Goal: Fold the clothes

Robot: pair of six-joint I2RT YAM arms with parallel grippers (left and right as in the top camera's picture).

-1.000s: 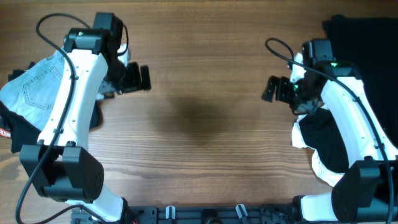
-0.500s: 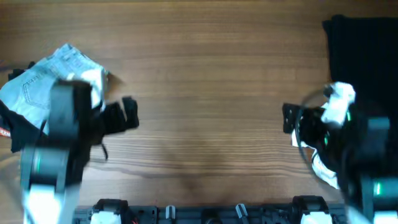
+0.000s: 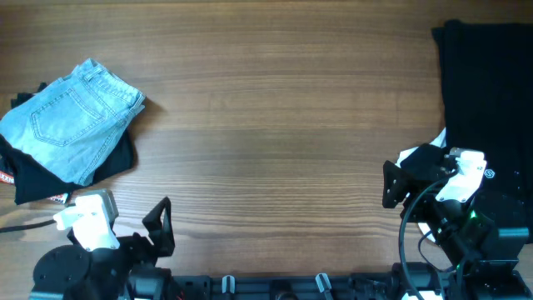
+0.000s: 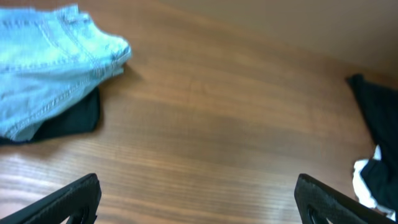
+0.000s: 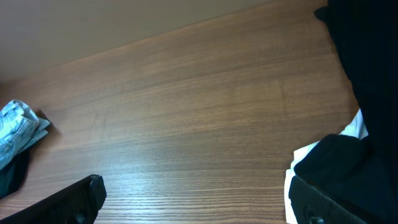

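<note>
The light-blue denim shorts lie folded at the table's far left, on top of a black garment. They also show in the left wrist view and at the left edge of the right wrist view. Another black garment lies at the right edge, with a white patch beside it. My left gripper is open and empty at the front left, apart from the shorts. My right gripper is open and empty at the front right, just left of the black garment.
The wooden table runs between the two piles. A small red and white tag sticks out at the left edge. A black cable lies at the front left.
Both arms have pulled back toward the table's front edge. The denim shorts, partly covered by the left arm before, now show whole.
</note>
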